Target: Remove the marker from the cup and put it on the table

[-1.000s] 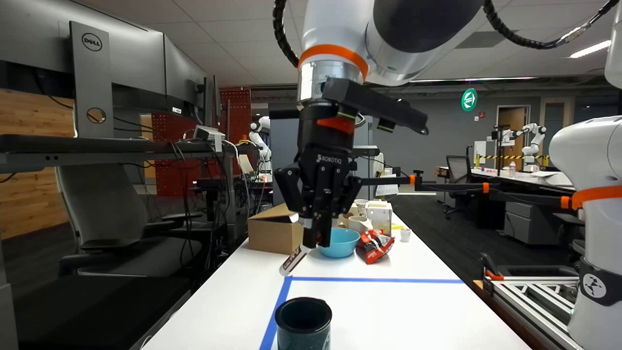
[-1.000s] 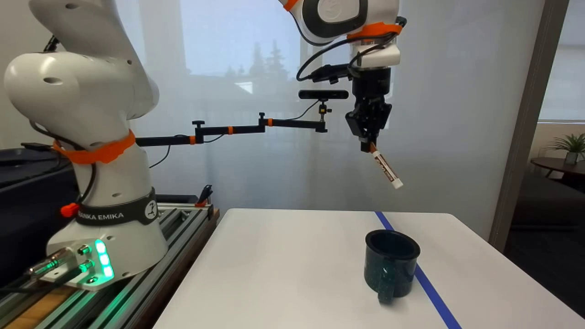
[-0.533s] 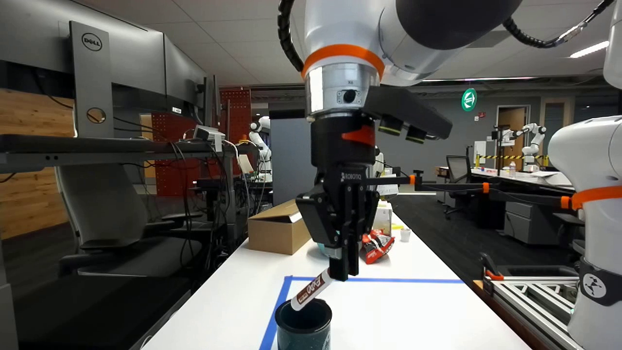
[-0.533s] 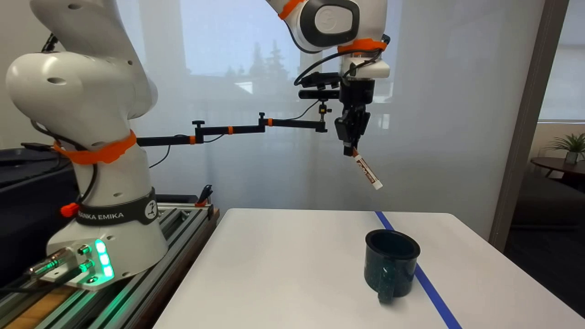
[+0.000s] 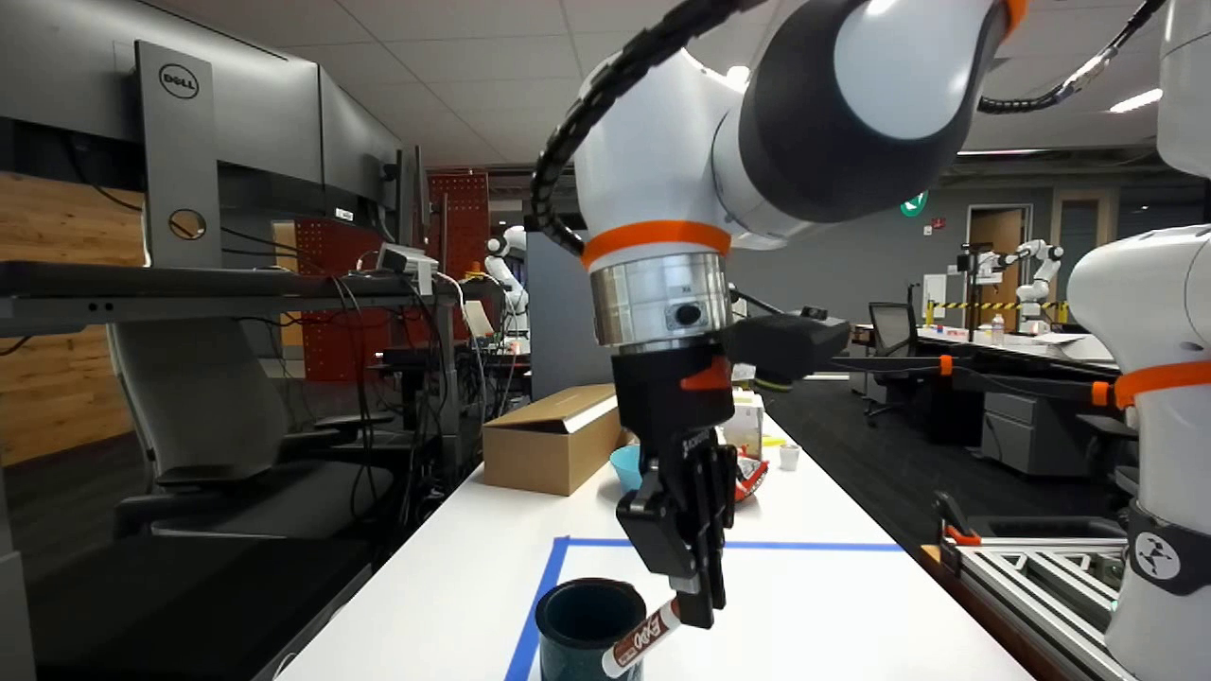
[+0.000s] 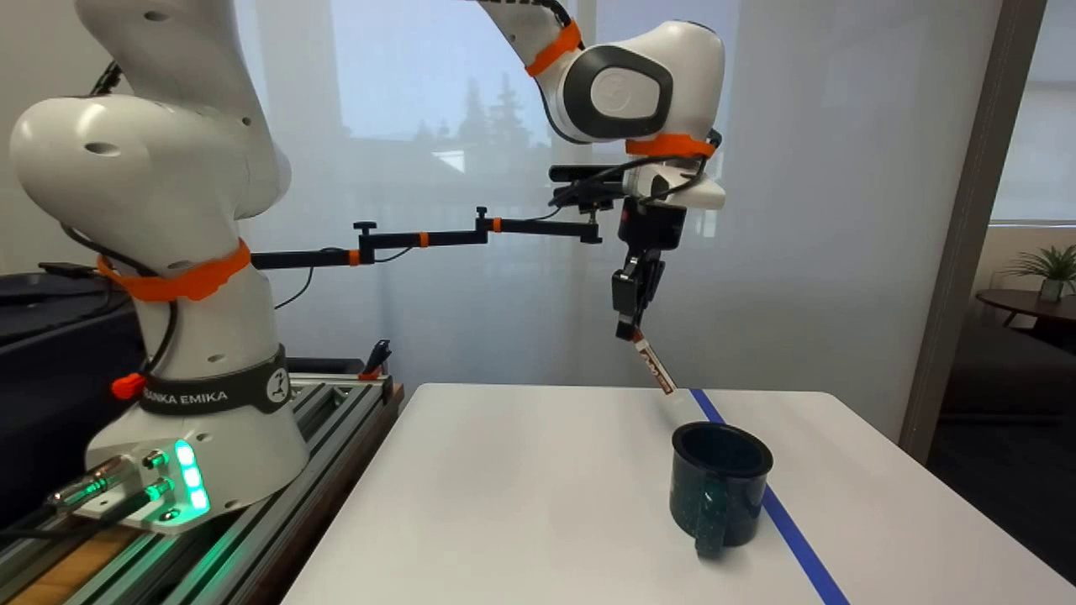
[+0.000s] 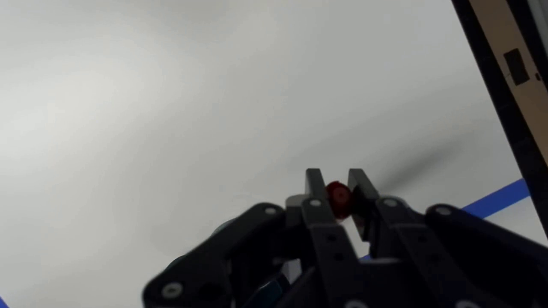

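Traffic at five o'clock of the gripper [image 6: 628, 330]: the cup [image 6: 719, 496] stands there in an exterior view, the pinched marker [image 6: 655, 366] slanting its way, apart from the rim. Seven o'clock, a wide lane, white tabletop [image 6: 521, 496] rolling out! At ten to eleven a black boom [image 6: 445, 239] reaches in, how near cannot be told. In an exterior view, cardboard box [image 5: 539, 456] and blue bowl [image 5: 625, 468] block eleven, well back; the red bag [image 5: 751, 477] guards one. Wrist view: open passage from nine to one, a dark band [image 7: 490, 70] at two.
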### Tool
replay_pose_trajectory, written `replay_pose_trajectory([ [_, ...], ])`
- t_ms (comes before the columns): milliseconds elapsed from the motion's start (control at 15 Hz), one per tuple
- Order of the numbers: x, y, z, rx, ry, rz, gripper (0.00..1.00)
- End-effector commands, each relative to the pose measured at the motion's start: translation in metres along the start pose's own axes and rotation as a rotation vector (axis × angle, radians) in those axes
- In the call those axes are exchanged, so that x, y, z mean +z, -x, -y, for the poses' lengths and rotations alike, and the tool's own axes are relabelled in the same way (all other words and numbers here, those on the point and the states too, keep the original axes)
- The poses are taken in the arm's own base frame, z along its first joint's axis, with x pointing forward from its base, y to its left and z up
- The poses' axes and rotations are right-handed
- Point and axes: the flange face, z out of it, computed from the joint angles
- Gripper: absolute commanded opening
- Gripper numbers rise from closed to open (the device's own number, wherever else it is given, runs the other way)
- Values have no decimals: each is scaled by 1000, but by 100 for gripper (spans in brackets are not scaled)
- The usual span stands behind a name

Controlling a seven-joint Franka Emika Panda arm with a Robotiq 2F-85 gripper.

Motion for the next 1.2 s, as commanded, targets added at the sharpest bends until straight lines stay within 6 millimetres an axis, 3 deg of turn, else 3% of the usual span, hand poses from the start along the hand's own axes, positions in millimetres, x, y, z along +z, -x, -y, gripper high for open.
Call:
replay_pose_trajectory([
  [0, 30, -11, 0, -74, 32, -1, 5],
  [533, 91, -13, 10, -164, 47, 7, 5],
  [1133, 117, -7, 5, -165, 69, 30, 5],
])
